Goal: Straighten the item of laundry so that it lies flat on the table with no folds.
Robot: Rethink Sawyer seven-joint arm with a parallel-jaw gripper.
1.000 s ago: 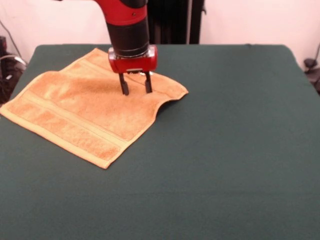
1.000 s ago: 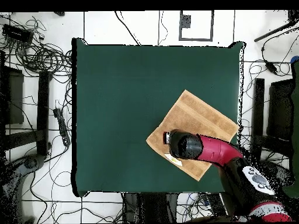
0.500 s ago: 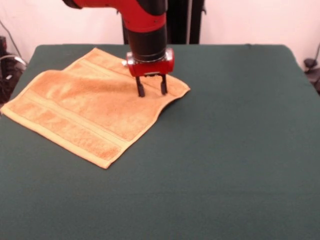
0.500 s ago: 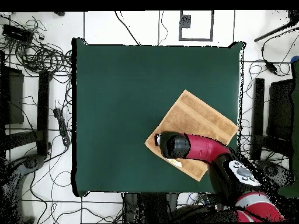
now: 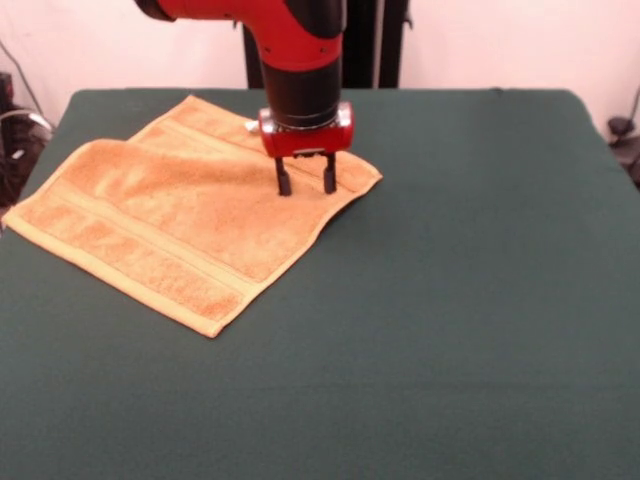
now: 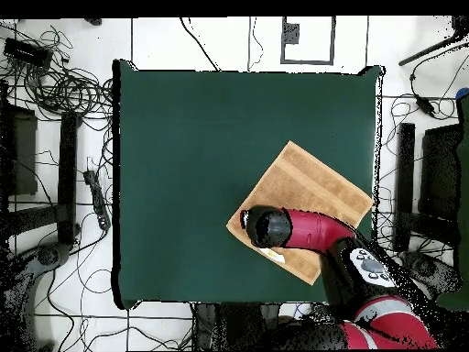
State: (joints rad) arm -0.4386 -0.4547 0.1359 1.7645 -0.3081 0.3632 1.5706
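Hovering with jaws parted and empty, the gripper stands on the towel near its right corner; the cloth spreads left across the table.

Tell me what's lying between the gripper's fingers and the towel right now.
Nothing: in the front view the open gripper has its fingers right at the towel near its right corner; actual contact can't be confirmed.
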